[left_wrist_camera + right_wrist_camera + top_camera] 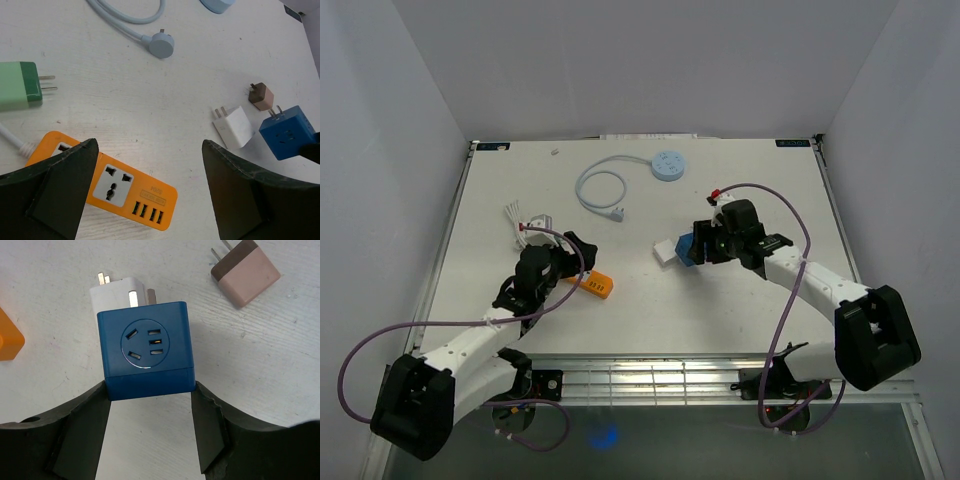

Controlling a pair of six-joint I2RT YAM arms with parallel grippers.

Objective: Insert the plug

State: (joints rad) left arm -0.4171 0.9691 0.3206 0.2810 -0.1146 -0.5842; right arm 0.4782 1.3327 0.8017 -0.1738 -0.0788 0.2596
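- Pickup looks done: the right gripper (149, 390) pinches a blue cube-shaped plastic plug adapter (145, 347) by two opposite sides, well to the right of the orange plastic power strip (130, 187). The cube is clear of the white table (770, 190).
- Judged left to do: carry the cube across to the strip, line its prongs up with the strip's grey universal socket (116, 185), and press it home.
- The left gripper (150, 150) hangs over the strip, jaws spread wide and holding nothing. One finger covers the strip's left end and a second socket there.
- A white square plastic adapter (117, 287) lies between cube and strip, right against the cube's pronged end. It is the likeliest thing to get dragged along.
- A small pink-and-brown charger (247, 272) sits just beyond the cube, farther from the strip.
- Left of the strip lies a green two-prong plug (17, 85). Beyond the strip, a pale blue cable with its plug (161, 45) runs to a round pale blue hub (669, 165), clear of the likely path.
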